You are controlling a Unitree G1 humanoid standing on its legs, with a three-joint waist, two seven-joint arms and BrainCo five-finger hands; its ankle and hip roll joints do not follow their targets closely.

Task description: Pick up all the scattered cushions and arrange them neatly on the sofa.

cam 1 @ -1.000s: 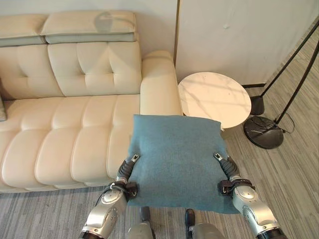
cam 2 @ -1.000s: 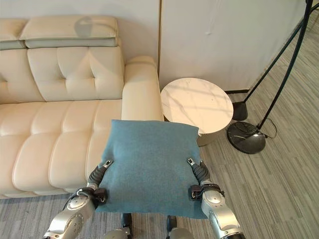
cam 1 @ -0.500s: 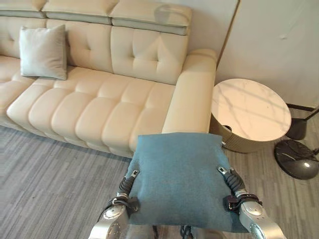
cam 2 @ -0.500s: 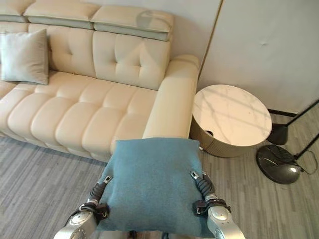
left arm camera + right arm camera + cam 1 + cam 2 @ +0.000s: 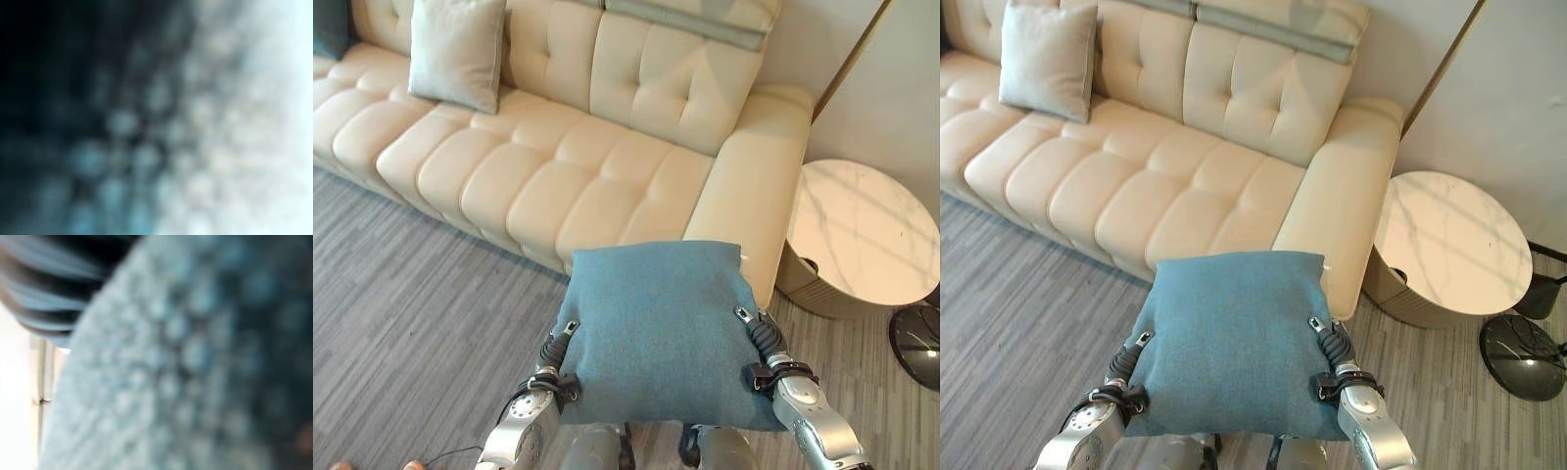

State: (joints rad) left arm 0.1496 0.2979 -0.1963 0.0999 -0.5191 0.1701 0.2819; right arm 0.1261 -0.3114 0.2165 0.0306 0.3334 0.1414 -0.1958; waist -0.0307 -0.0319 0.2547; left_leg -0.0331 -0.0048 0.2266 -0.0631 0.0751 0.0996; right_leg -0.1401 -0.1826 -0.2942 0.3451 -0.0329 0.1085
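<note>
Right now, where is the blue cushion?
The blue cushion is held up between the left hand and right hand, in front of the sofa, near its armrest.

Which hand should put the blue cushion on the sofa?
Probably both together. The left hand and right hand each hold one side of the blue cushion. The left hand is a bit nearer the sofa seat.

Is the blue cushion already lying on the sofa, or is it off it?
Off it: the blue cushion is held between both hands above the floor, before the sofa.
</note>
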